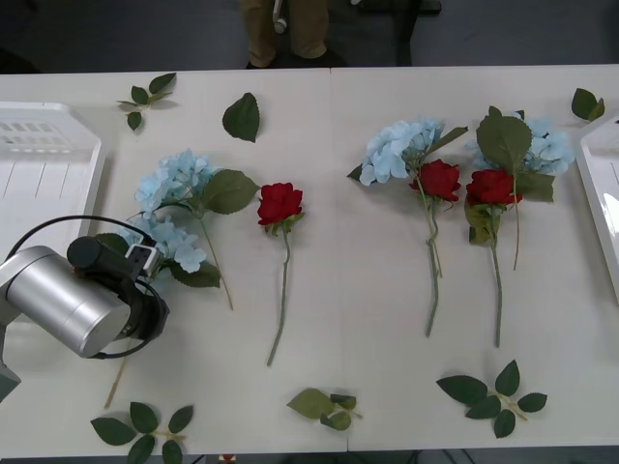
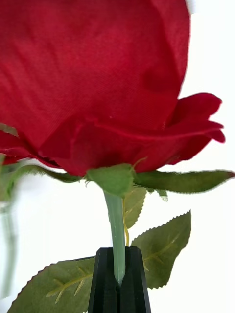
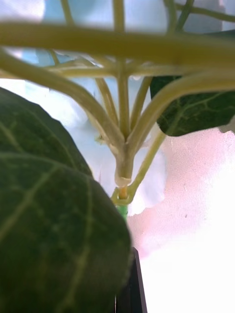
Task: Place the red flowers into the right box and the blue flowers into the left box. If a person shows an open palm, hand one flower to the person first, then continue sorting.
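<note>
Fingers (image 2: 105,286) of the right gripper (image 2: 117,254), black, are pressed together on the thin green stem just under the head of a red rose (image 2: 93,83), which stands upright from them against a pale background. The left gripper (image 1: 145,259), at the lower left of the front view, hangs right over a blue hydrangea (image 1: 172,242) lying on the worktop (image 1: 368,290). It has closed on the flower's stem; a broad dark leaf (image 3: 54,230) lies beside the spot.

The rose looks ready for the right box (image 1: 602,179) at the right edge of the frame. I would keep the pinch firm, bring head and stem inside the rim, and only then let go. The hydrangea wants holding firmly by its main stem below the branching, clear of the leaf, while going to the left box (image 1: 58,184) at the left edge.

Counted on the worktop: four blue hydrangeas, two at left and two at upper right; three red roses, one centre-left and two at right, with the held rose probably a fourth; two white boxes; six loose leaf sprigs (image 1: 488,391).
</note>
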`<state>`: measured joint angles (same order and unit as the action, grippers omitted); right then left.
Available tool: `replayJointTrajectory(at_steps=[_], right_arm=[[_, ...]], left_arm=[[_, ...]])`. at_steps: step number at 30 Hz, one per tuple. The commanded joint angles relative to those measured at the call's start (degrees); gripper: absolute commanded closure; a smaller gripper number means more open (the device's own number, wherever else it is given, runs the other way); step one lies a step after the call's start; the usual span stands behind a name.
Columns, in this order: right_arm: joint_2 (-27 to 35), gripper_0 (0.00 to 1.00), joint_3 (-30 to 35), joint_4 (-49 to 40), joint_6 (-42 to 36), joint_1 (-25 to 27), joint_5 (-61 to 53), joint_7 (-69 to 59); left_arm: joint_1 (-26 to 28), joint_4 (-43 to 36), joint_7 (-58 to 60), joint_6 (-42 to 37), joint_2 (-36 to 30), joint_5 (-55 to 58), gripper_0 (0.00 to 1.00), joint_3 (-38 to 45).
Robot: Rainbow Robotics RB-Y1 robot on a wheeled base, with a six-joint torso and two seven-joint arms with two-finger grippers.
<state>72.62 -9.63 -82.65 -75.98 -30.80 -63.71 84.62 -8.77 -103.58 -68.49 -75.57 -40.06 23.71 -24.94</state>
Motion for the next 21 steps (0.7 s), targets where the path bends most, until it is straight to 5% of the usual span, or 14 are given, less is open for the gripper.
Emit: replayJointTrajectory(at_steps=[1, 11, 21], right_arm=[[3.5, 1.0, 0.8, 3.6, 5.7, -1.7, 6.7, 5.6], [-5.5, 1.0, -5.0, 17.4, 22.5, -2.1, 12.1, 8.3], [-9.8, 1.0, -7.1, 21.9, 23.3, -2.1, 15.6, 7.4]], left_arm=[[-4.1, -5.5, 0.4, -7.3, -3.7, 5.1, 1.0, -0.1], [-6.2, -18.4, 0.0, -13.9, -23.7, 32.0, 1.0, 12.7], [-15.9, -6.4, -7.8, -10.4, -31.7, 41.7, 1.0, 16.7]])
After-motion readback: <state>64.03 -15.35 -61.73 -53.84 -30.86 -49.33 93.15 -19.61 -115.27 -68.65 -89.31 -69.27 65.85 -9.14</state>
